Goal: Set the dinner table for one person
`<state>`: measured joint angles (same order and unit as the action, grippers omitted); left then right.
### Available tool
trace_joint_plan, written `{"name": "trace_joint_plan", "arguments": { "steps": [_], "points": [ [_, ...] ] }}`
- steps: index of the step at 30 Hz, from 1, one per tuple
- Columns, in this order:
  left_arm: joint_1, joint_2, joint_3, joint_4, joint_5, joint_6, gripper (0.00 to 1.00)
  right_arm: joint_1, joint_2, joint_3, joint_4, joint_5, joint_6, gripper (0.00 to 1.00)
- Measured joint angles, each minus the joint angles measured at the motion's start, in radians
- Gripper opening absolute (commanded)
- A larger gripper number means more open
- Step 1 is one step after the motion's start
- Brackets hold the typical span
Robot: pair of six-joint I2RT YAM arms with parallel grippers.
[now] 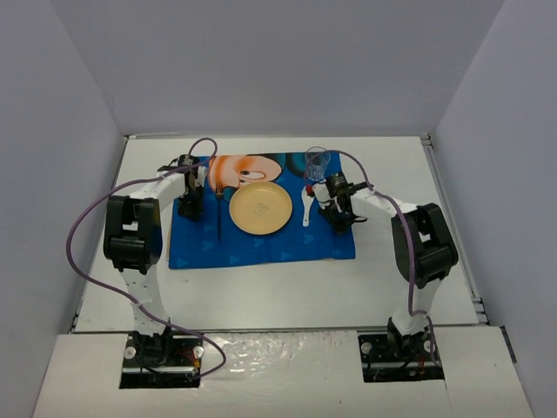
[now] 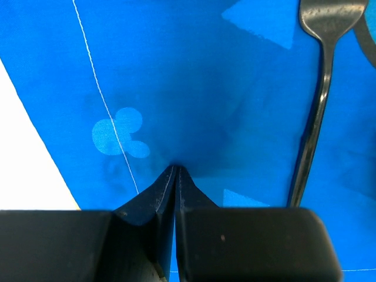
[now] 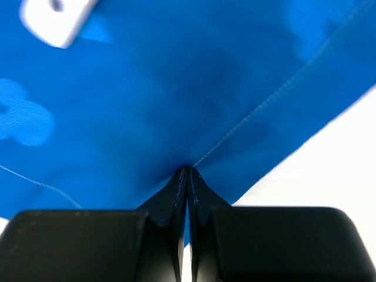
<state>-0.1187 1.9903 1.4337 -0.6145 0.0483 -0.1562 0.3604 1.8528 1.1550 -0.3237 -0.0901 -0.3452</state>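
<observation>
We see the dinner table [image 1: 261, 287] as a broad white matte top that fills the floor of the walled cell, with both arm bases at its near edge. On its middle lies a blue placemat [image 1: 261, 248] printed with a cartoon mouse, and bare white surface shows on every side of it. A yellow plate [image 1: 260, 208] sits at the centre of the mat. A dark fork [image 1: 218, 213] lies just beside the plate on its left, running from near to far. A small white spoon [image 1: 307, 209] lies just beside the plate on its right, and a clear blue-tinted cup [image 1: 317, 163] stands upright at the mat's far right corner, beyond the spoon. The left gripper [image 1: 189, 207] points down over the left part of the mat, between the fork and the mat's left edge. In its wrist view its jaws are pressed together with no gap and nothing visible between them, and the tips [image 2: 177, 167] meet right at the blue cloth. There the fork runs along the right side and a wedge of white tabletop shows at the left. The right gripper [image 1: 339, 222] comes down near the mat's right edge, to the right of the spoon. Its jaws are likewise fully closed, and its tips [image 3: 188, 169] meet at the cloth close to the mat's stitched hem, with white table past the edge. We cannot tell whether either pair of tips pinches a fold of the fabric or only touches it.
</observation>
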Motion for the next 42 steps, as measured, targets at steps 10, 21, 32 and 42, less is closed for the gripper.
{"name": "trace_joint_plan", "arguments": {
  "steps": [10,21,32,42],
  "points": [
    [0.003,0.014,0.021,-0.012,0.000,0.010,0.00,0.249,-0.031,-0.041,0.000,0.031,-0.057,0.00],
    [0.003,-0.064,-0.016,0.013,0.036,0.076,0.12,0.227,-0.055,-0.041,-0.023,0.024,-0.085,0.20],
    [0.004,-0.384,-0.038,0.028,0.054,0.187,0.17,0.052,-0.258,0.126,-0.116,0.097,-0.209,0.32],
    [0.011,-0.490,-0.075,0.044,0.041,0.232,0.16,-0.002,-0.333,0.178,-0.127,0.017,-0.207,0.29]
  ]
}}
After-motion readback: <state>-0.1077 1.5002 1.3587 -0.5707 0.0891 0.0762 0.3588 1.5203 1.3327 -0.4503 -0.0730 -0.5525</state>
